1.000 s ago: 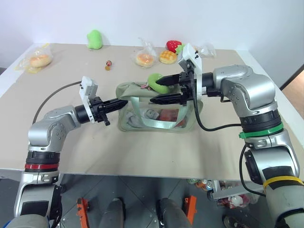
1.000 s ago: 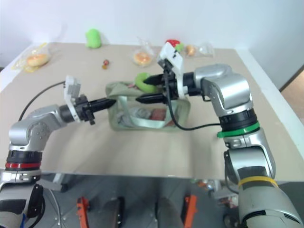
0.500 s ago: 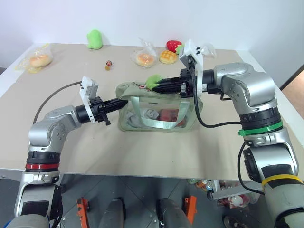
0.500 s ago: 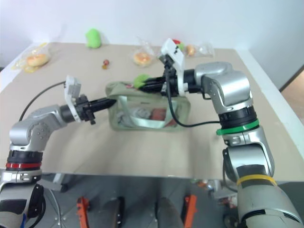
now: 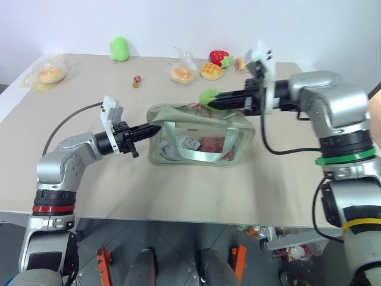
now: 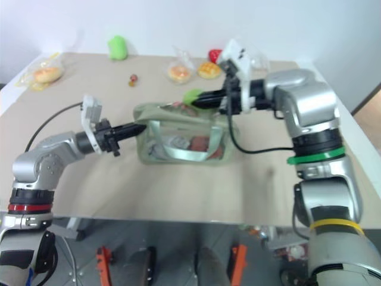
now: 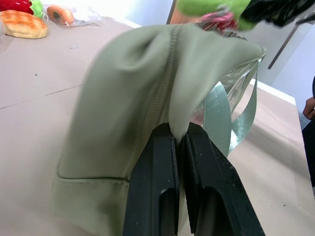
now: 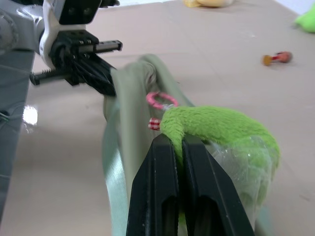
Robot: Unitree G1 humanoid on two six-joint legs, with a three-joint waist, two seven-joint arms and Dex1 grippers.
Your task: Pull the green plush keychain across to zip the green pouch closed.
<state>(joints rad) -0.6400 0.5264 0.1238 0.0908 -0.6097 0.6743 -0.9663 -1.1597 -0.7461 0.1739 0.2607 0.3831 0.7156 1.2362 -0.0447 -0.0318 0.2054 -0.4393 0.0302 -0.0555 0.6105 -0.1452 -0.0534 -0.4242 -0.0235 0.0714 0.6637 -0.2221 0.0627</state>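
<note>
The pale green pouch stands in the middle of the table, its clear front showing items inside. My left gripper is shut on the fabric at the pouch's left end, with its fingers pinching a fold beside the zipper seam. The lime-green plush keychain hangs above the pouch's top edge, right of its middle. My right gripper is shut on the keychain. A small pink ring joins the keychain to the zipper.
At the back of the table lie a green bean-shaped plush toy, a bagged bun at the far left, a small figure, another bagged bun, a bread roll and a strawberry toy.
My right gripper went from open around the keychain to shut on it, then drew it right and slightly up along the pouch top. The left gripper held still.
</note>
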